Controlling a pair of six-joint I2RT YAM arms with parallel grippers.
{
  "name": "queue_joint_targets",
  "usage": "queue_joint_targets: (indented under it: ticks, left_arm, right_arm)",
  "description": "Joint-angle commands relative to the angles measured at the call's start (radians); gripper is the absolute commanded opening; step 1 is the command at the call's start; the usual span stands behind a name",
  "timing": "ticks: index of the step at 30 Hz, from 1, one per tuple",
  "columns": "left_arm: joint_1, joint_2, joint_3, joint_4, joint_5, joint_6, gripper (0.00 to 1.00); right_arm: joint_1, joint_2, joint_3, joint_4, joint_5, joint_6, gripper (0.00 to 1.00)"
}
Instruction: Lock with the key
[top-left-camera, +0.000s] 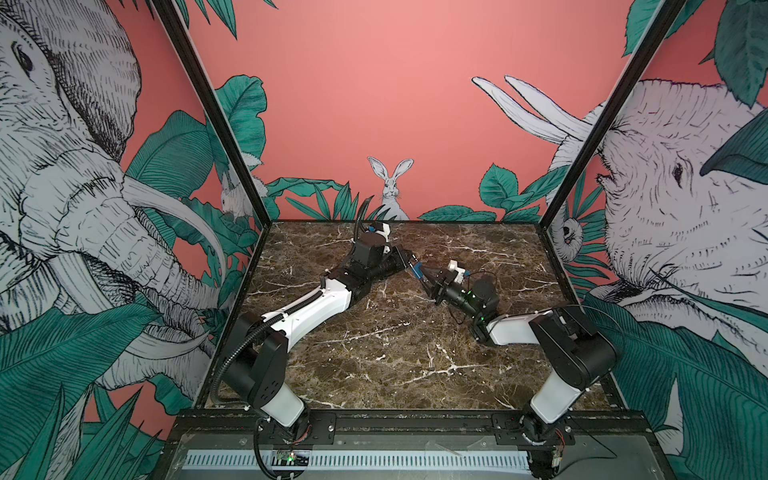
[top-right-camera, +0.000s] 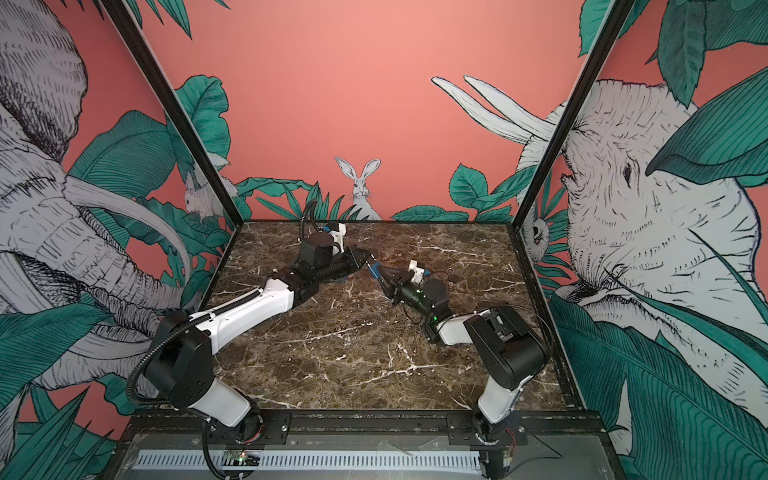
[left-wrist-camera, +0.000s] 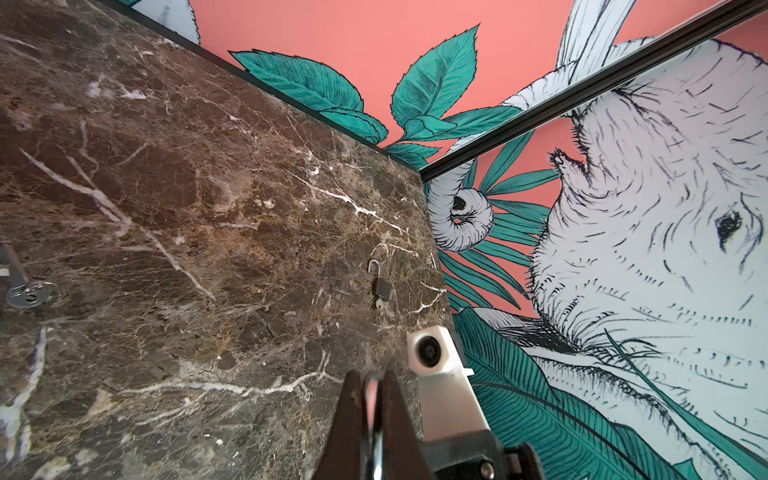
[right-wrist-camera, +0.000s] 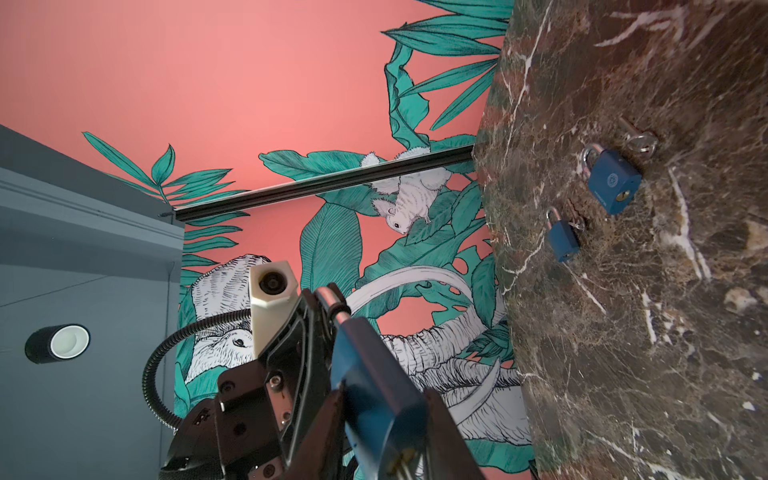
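Note:
A blue padlock (right-wrist-camera: 374, 374) is held up in the air between the two arms, above the marble table (top-left-camera: 395, 353). My right gripper (right-wrist-camera: 386, 388) is closing on its blue body, one finger at each flat face. My left gripper (left-wrist-camera: 372, 376) is shut on the padlock's silver shackle (right-wrist-camera: 343, 318), seen as a shiny strip between its dark fingers. Something thin and silvery, probably the key (right-wrist-camera: 409, 465), sticks out at the brass keyhole end. In both top views the padlock (top-left-camera: 417, 272) (top-right-camera: 375, 272) hangs between the left gripper (top-left-camera: 410, 260) and the right gripper (top-left-camera: 424, 279).
Two more blue padlocks (right-wrist-camera: 614, 180) (right-wrist-camera: 563, 239) lie on the marble with loose keys (right-wrist-camera: 642, 141) beside them. A small grey padlock with an open shackle (left-wrist-camera: 382, 286) and a loose key (left-wrist-camera: 29, 293) lie elsewhere. Patterned walls enclose the table on three sides.

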Motion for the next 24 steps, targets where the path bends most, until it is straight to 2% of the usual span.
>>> queue_joint_targets:
  ticks: [1,10,17,24]
  left_arm:
    - [-0.005,0.004,0.03,-0.038,0.028,0.0,0.0]
    - [-0.005,0.015,0.035,-0.014,0.076,-0.021,0.0]
    - [-0.005,-0.019,-0.019,0.087,0.079,-0.021,0.0]
    - [-0.005,-0.018,-0.019,0.116,0.105,-0.038,0.0]
  right_arm:
    - [-0.003,-0.054,0.035,0.102,-0.006,-0.049,0.27]
    - [-0.003,-0.045,0.051,0.104,-0.031,-0.116,0.19]
    - [-0.004,-0.032,0.054,0.103,-0.034,-0.118,0.19]
    - [-0.004,-0.021,0.062,0.105,-0.037,-0.122,0.19]
